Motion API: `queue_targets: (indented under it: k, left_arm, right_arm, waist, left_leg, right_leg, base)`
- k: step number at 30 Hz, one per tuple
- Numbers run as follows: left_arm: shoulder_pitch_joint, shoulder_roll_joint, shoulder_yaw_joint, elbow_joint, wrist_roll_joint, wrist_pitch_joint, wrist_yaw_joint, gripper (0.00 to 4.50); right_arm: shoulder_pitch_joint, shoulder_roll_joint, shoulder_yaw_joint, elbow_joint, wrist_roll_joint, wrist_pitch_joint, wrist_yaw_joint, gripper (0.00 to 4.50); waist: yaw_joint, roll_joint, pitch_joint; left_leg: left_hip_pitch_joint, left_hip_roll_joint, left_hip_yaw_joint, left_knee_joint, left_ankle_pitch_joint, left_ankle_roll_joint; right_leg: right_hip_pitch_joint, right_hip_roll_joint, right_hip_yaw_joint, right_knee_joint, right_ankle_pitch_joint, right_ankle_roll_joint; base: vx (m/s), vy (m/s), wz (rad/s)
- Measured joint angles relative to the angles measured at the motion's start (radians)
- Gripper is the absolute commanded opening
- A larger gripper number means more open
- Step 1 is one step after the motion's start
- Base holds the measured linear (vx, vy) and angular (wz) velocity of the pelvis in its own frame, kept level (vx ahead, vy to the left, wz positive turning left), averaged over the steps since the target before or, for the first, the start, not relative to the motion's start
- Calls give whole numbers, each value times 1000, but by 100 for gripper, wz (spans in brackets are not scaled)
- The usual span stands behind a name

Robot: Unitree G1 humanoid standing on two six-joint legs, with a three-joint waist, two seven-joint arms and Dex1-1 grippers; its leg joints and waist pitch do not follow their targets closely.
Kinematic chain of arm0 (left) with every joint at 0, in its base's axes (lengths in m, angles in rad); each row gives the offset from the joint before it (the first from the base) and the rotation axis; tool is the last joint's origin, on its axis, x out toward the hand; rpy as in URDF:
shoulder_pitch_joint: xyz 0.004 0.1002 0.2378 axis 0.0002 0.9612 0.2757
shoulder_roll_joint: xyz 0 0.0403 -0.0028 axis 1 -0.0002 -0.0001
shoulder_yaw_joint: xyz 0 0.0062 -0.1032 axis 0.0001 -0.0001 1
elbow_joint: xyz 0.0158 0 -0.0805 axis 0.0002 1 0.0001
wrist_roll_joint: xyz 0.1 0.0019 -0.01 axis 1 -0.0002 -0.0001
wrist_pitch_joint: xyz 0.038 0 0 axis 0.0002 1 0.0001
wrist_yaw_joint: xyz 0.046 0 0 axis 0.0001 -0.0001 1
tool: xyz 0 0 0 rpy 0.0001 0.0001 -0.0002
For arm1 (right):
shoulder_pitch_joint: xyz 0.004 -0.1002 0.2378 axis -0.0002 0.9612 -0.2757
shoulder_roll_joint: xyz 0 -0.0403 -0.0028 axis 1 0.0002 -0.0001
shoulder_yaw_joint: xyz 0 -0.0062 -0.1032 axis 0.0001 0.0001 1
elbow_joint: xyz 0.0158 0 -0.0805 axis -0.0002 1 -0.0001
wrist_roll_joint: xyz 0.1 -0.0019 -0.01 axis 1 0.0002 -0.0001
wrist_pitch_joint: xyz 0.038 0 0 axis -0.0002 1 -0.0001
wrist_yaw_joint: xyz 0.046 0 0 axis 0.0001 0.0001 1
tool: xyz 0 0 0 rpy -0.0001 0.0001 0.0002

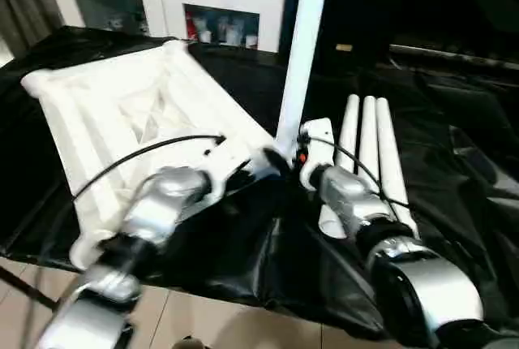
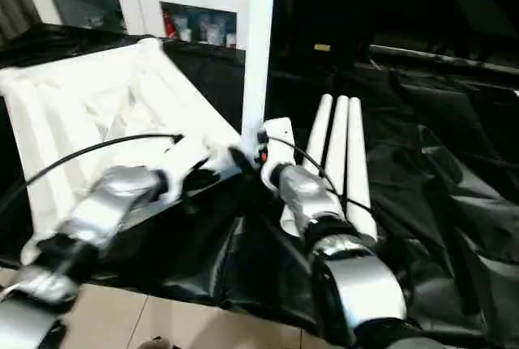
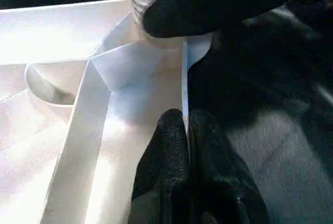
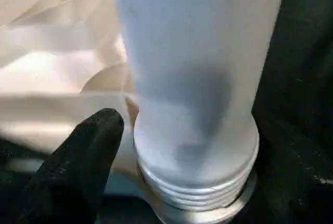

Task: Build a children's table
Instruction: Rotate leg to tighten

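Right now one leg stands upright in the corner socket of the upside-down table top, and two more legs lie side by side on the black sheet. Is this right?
Not quite: three loose legs lie side by side on the black sheet, not two, as the left eye view shows. The rest holds: one leg stands upright in a corner socket of the upside-down table top.

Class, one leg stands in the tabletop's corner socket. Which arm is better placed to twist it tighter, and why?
Probably the right: the right gripper sits at the leg's threaded base, fingers beside it. The left gripper is shut on the tabletop's rim.
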State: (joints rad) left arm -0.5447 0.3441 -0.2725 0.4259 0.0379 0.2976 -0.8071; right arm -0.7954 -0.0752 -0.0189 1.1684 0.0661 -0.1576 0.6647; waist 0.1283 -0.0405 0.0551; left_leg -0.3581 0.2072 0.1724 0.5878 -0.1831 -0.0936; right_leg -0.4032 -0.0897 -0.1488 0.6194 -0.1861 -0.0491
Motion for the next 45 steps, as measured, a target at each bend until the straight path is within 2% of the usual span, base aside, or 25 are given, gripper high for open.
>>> queue_targets:
  k: [5,8,12,16,18,27,35,36,40,45]
  left_arm:
    - [25,40,0,-38,-23,-2,-65,0]
    - [56,84,0,-85,-45,-2,-134,0]
    - [77,110,-1,-112,-62,-2,-198,0]
    - [83,115,-9,-128,-63,-2,-220,0]
    - [83,117,-9,-128,-64,-2,-224,0]
    - [85,127,-11,-133,-64,-1,-239,0]
    - [85,128,-11,-134,-64,-1,-241,0]
    - [85,128,-11,-134,-63,-1,-241,0]
    - [51,65,-7,-74,-32,7,-134,0]
    - [-24,-27,-7,46,-2,24,-12,0]
  right_arm:
    - [25,-43,22,-33,-3,-7,151,394]
    - [58,-92,47,-81,0,-6,296,394]
    - [71,-101,66,-109,6,0,398,394]
    - [71,-100,75,-121,6,2,433,377]
    - [71,-101,76,-122,6,3,433,350]
    - [75,-104,78,-128,5,7,439,282]
    - [80,-104,78,-134,5,5,440,274]
    - [81,-104,78,-134,4,3,434,274]
    - [71,-46,44,-87,1,-2,181,273]
    - [39,-1,3,-47,4,38,-79,273]
  waist:
    - [2,0,0]
    - [13,0,0]
    - [16,0,0]
    - [22,0,1]
    - [23,-1,1]
    - [22,-1,1]
    - [22,-1,1]
    - [22,-1,1]
    - [13,-1,0]
    - [17,0,0]
  left_leg:
    - [0,0,0,0,0,1]
    - [0,0,0,0,0,1]
    - [0,0,0,1,0,1]
    - [0,0,0,2,0,1]
    - [0,0,0,2,0,1]
    - [0,0,0,2,0,1]
    - [0,0,0,3,0,1]
    - [0,0,0,3,0,1]
    - [5,0,0,3,0,1]
    - [9,0,0,2,0,0]
  right_leg:
    - [0,0,0,0,-1,0]
    - [0,0,0,0,-2,0]
    - [0,0,0,1,-2,0]
    - [0,0,0,2,-2,0]
    - [0,0,0,3,-2,0]
    - [0,0,0,3,-2,0]
    - [0,0,0,3,-2,0]
    - [0,0,0,3,-2,0]
    - [2,0,2,5,-2,0]
    - [5,-1,2,6,-3,3]
  base:
    - [0,0,0]
    - [0,0,0]
    - [0,0,0]
    - [0,0,0]
    - [0,0,0]
    - [0,0,0]
    - [0,0,0]
    - [0,0,0]
    - [0,0,0]
    - [0,0,0]
